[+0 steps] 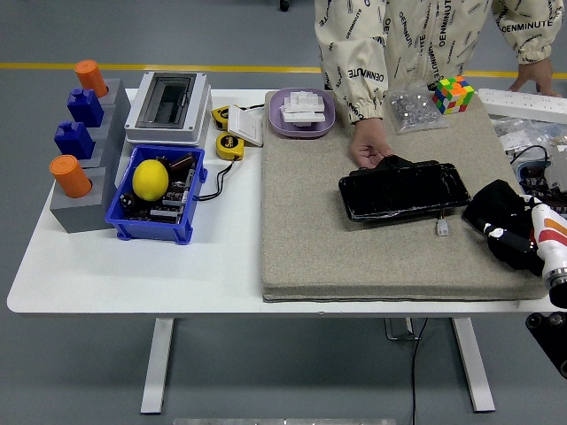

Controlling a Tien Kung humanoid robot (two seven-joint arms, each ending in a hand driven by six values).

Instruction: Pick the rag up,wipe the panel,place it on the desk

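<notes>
Hand first: your right hand comes in at the right edge of the head view and rests on the black rag, its black fingers lost against the dark cloth, so you cannot tell whether they are curled into the rag or merely lying on it. The rag sits bunched near the right edge of the grey felt mat, just beside the black panel and a small white connector lying on the mat near the panel's lower right corner. A person's hand at the far side touches the panel's upper left corner. Beyond that you see a coloured puzzle cube and a clear bag of small parts at the mat's far edge, with a purple dish beside them. Further left on the white table stand a grey electrical box, two yellow tape measures, a blue bin holding a lemon, and a grey stepped block carrying orange and blue pegs
</notes>
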